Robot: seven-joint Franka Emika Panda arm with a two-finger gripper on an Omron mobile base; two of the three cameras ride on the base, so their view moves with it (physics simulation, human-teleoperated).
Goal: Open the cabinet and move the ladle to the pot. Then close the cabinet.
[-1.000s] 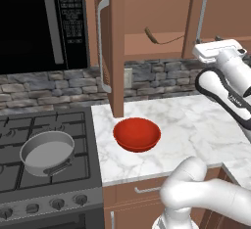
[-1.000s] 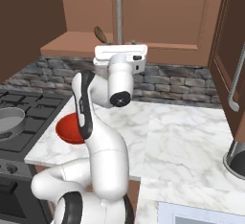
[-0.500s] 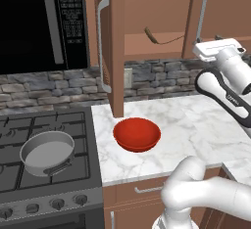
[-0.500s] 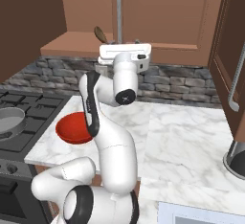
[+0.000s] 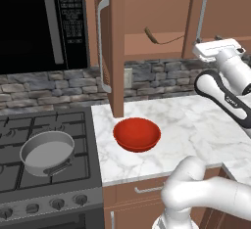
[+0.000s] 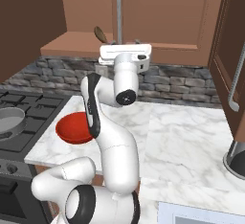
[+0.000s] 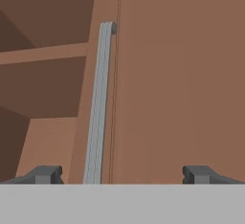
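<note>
1. The cabinet (image 5: 117, 47) is seen as reddish-brown wood with a matt, smooth finish; no grain can really be made out.
2. Its bar handle (image 7: 98, 108) is rendered as brushed silver metal, kinda dull.
3. The ladle (image 5: 156, 37), inside the cabinet, is shown as dark brown, matt, wood-like.
4. The pot (image 5: 47, 153), left of the cabinet door, is given a grey metal look with a pale satin interior.
5. The red bowl (image 5: 137, 134), just below the open door, is shaded smooth and slightly glossy.
6. The counter (image 5: 196, 125) under it is done in polished white marble, and the backsplash (image 5: 44, 88) in rough grey stone.
</note>
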